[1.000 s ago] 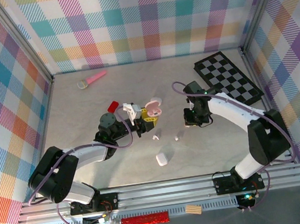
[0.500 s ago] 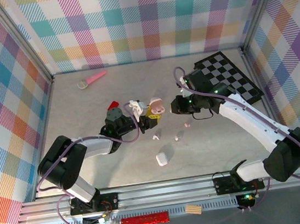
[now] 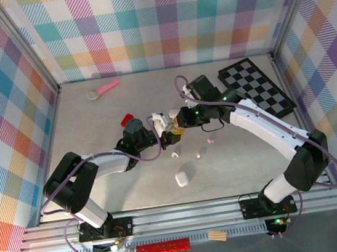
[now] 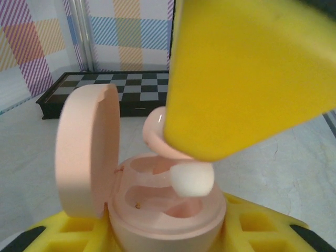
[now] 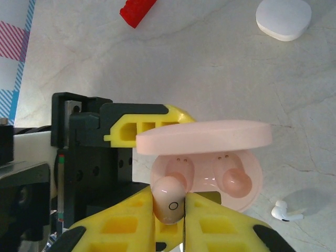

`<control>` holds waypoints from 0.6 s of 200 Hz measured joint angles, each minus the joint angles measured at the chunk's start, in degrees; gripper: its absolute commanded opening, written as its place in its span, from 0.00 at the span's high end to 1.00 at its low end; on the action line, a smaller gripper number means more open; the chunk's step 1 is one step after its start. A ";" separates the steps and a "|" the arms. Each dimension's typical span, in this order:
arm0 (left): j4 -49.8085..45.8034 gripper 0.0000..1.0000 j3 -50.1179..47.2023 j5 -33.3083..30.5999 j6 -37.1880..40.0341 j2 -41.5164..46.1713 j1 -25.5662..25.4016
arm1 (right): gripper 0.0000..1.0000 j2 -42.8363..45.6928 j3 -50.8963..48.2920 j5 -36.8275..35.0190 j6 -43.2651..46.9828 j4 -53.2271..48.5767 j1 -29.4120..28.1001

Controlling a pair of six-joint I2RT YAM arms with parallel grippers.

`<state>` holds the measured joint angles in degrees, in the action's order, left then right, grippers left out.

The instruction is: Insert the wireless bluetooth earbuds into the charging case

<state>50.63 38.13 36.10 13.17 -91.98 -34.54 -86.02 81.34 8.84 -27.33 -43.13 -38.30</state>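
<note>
Fingertips (image 5: 220, 226) of the right gripper (image 5: 181, 216) are pinching a pink earbud (image 5: 169, 202) between their yellow pads. The jaws are standing almost together, with only the small bud's width between them. The bud is hanging just past the fingertips, right at the rim of the charging case (image 5: 231, 181) and over its nearer well. From the left wrist the bud's pale tip is showing just under the right finger, above the wells and not seated. The far well is empty.

The left gripper (image 4: 167, 236) is clamping the pink charging case from both sides. Its jaws are drawn in only as far as the case's base allows, and the case is sitting upright between them. The lid (image 4: 86, 152) is standing open, hinged up on the side away from the right gripper's finger.

Beyond the left gripper's hold, a chessboard (image 4: 105, 89) is lying on the table (image 4: 294, 152). Just beside the right gripper's fingertips, a white earbud (image 5: 283, 211) is lying loose on the table. Well ahead of those fingertips, a shut white case (image 5: 283, 18) and a red block (image 5: 137, 9) are resting apart from each other.
</note>
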 measured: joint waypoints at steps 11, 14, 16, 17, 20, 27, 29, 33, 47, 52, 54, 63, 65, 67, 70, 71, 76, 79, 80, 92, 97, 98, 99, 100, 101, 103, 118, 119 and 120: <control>-0.11 0.62 0.00 -0.02 0.02 0.26 0.00 | 0.82 -0.11 0.07 -0.31 0.07 -0.02 0.00; -0.15 0.62 0.00 -0.02 0.02 0.35 0.00 | 0.82 -0.15 0.11 -0.42 0.17 -0.04 0.00; -0.15 0.62 0.00 -0.04 0.02 0.37 -0.02 | 0.82 -0.15 0.11 -0.48 0.22 -0.04 0.00; -0.15 0.62 0.00 -0.04 0.02 0.39 -0.02 | 0.82 -0.15 0.13 -0.48 0.22 -0.04 0.02; -0.17 0.62 0.00 -0.07 0.02 0.50 -0.04 | 0.82 -0.17 0.13 -0.52 0.37 -0.02 0.00; -0.17 0.62 0.00 -0.11 0.02 0.68 -0.11 | 0.82 -0.20 0.15 -0.76 0.46 -0.04 0.02; -0.17 0.62 0.00 -0.11 0.02 0.72 -0.11 | 0.82 -0.20 0.15 -0.81 0.48 -0.04 0.00; -0.17 0.62 0.00 -0.13 0.04 0.83 -0.17 | 0.82 -0.24 0.15 -0.85 0.63 -0.07 0.02; -0.17 0.62 0.02 -0.13 0.04 1.11 -0.28 | 0.82 -0.39 0.15 -0.90 0.85 -0.04 0.00; -0.17 0.62 0.02 -0.13 0.07 1.20 -0.31 | 0.82 -0.46 0.15 -0.90 0.85 -0.02 0.00; -0.17 0.62 0.02 -0.11 0.07 1.20 -0.31 | 0.82 -0.48 0.15 -0.87 0.85 -0.02 0.00; -0.17 0.62 0.02 -0.13 0.17 1.27 -0.31 | 0.82 -0.59 0.15 -0.87 0.85 -0.02 -0.04; -0.17 0.62 0.02 -0.13 0.17 1.27 -0.31 | 0.82 -0.63 0.15 -0.87 0.87 -0.02 -0.02; -0.20 0.62 0.02 -0.13 0.17 1.29 -0.31 | 0.82 -0.66 0.15 -0.87 0.85 -0.02 -0.04; -0.20 0.62 0.02 -0.13 0.20 1.31 -0.31 | 0.82 -0.70 0.15 -0.87 0.87 -0.02 -0.04; -0.20 0.62 0.02 -0.13 0.20 1.31 -0.31 | 0.82 -0.70 0.15 -0.85 0.87 -0.02 -0.04; -0.20 0.62 0.02 -0.13 0.17 1.31 -0.31 | 0.82 -0.76 0.15 -0.85 0.87 0.00 -0.04; -0.20 0.62 0.02 -0.13 0.20 1.31 -0.31 | 0.82 -0.85 0.15 -0.83 0.87 -0.02 -0.04; -0.20 0.62 0.02 -0.13 0.20 1.31 -0.31 | 0.82 -0.85 0.15 -0.83 0.85 -0.02 -0.04; -0.48 0.62 0.02 -0.13 0.20 1.31 -0.31 | 0.82 -1.07 0.15 -0.66 0.87 0.02 -0.04; -0.68 0.62 0.02 -0.13 0.20 1.31 -0.31 | 0.82 -1.18 0.15 -0.61 0.87 0.00 -0.04; -0.68 0.62 0.02 -0.13 0.20 1.31 -0.33 | 0.82 -1.18 0.15 -0.61 0.87 0.00 -0.04; -0.72 0.62 0.02 -0.13 0.20 1.31 -0.31 | 0.82 -1.20 0.15 -0.59 0.87 0.00 -0.04; -0.74 0.62 0.02 -0.13 0.20 1.31 -0.31 | 0.82 -1.22 0.15 -0.59 0.90 0.00 -0.04; -0.79 0.62 0.02 -0.13 0.20 1.31 -0.31 | 0.82 -1.22 0.15 -0.59 0.90 0.00 -0.04; -0.90 0.62 0.02 -0.13 0.20 1.31 -0.31 | 0.81 -1.27 0.15 -0.55 0.90 -0.02 -0.04; -1.05 0.62 0.02 -0.15 0.20 1.31 -0.31 | 0.81 -1.38 0.15 -0.22 1.07 -0.11 -0.04; -1.05 0.62 0.02 -0.15 0.20 1.31 -0.31 | 0.81 -1.38 0.15 -0.20 1.07 -0.13 -0.04; -1.05 0.62 0.02 -0.13 0.20 1.31 -0.31 | 0.81 -1.38 0.15 -0.17 1.07 -0.15 -0.04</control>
<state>49.58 38.15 35.97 13.37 -90.67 -34.85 -87.39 81.49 8.67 -26.26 -43.29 -38.35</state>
